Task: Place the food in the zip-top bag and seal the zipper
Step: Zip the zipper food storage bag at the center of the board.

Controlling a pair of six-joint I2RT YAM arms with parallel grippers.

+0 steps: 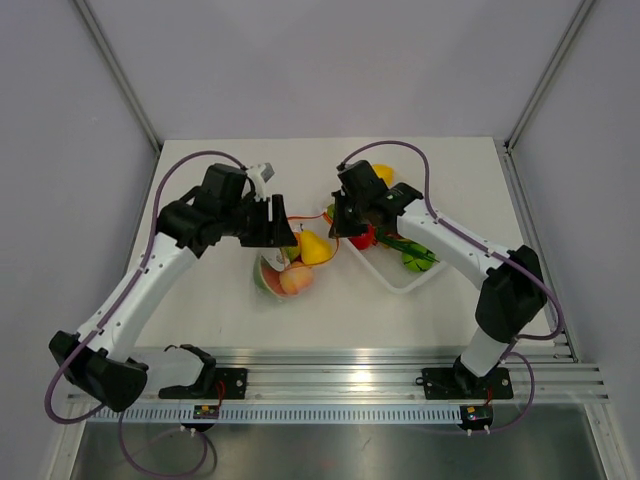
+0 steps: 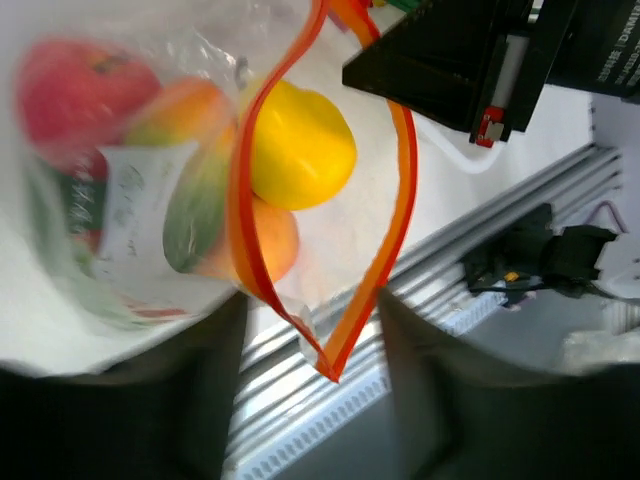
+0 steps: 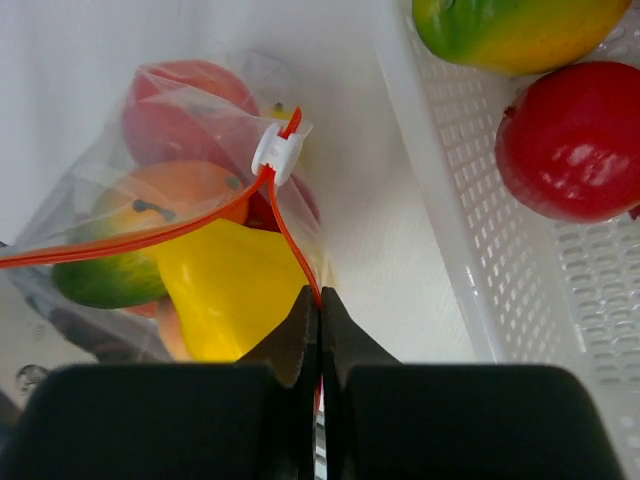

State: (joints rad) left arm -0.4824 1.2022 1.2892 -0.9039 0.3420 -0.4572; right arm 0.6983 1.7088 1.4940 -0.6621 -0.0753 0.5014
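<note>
One zip-top bag (image 1: 283, 272) mid-table between the two arms, just left of white tray (image 1: 400, 283). Clear, crinkly, mouth gaping in a loop. Inside: yellow fruit (image 2: 300, 145) right at the mouth, red fruit (image 2: 70, 85) deeper in, green-orange mango (image 2: 185, 190) between them, peach-coloured piece (image 2: 272, 240) under the yellow.

Orange-red zipper (image 2: 245, 200) unsealed, two lips well apart; white slider (image 3: 278, 150) at one end. Pinched a little way from the slider by right gripper (image 3: 320, 300), fingers pressed together on the strip. Opposite corner of the strip hanging in the gap of left gripper (image 2: 310, 335), fingers spread; cannot tell whether touching either finger.

More food outside the bag, in the tray: round red piece (image 3: 570, 140), green-yellow mango (image 3: 510, 30) beside it. Tray wall just beside the bag, apart in right wrist view.
</note>
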